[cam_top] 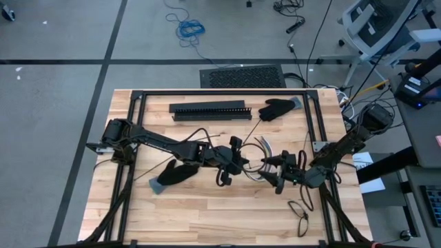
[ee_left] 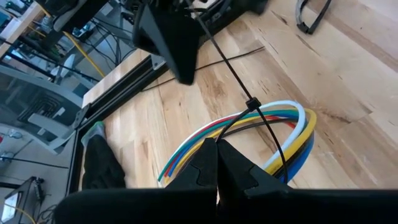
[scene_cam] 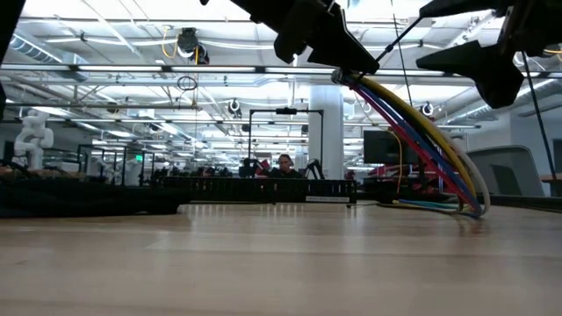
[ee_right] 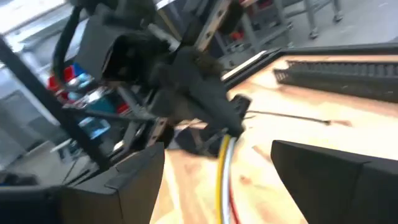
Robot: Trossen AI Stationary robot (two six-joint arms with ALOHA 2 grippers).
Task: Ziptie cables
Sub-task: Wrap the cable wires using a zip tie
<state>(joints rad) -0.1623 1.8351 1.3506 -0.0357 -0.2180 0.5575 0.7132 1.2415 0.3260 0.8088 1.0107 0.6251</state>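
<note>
The cables (ee_left: 292,118) are a bundle of white, green, yellow, red and blue wires curving in an arc. My left gripper (ee_left: 217,149) is shut on their ziptie above the table's middle (cam_top: 238,157). A thin black ziptie (ee_left: 252,104) loops around the bundle. Its tail runs up past my right gripper (ee_left: 168,37); whether the two touch, I cannot tell. My right gripper (ee_right: 217,149) stands open just right of the bundle (cam_top: 277,167), facing the left gripper. My left gripper pinches the ziptie around the cable bundle near one end (ee_left: 273,167) between its two shut fingers, coming from the table's left and slanting down. That end is lifted. The bundle arcs away from the fingers (scene_cam: 351,77) and its far part (scene_cam: 470,209) rests on the table.
A long black slotted bar (cam_top: 210,110) lies at the back. One black glove (cam_top: 275,108) lies beside it, another (cam_top: 172,173) under the left arm. A black cable loop (cam_top: 300,210) lies near the front right. A loose black strip (ee_left: 217,62) lies on the wood.
</note>
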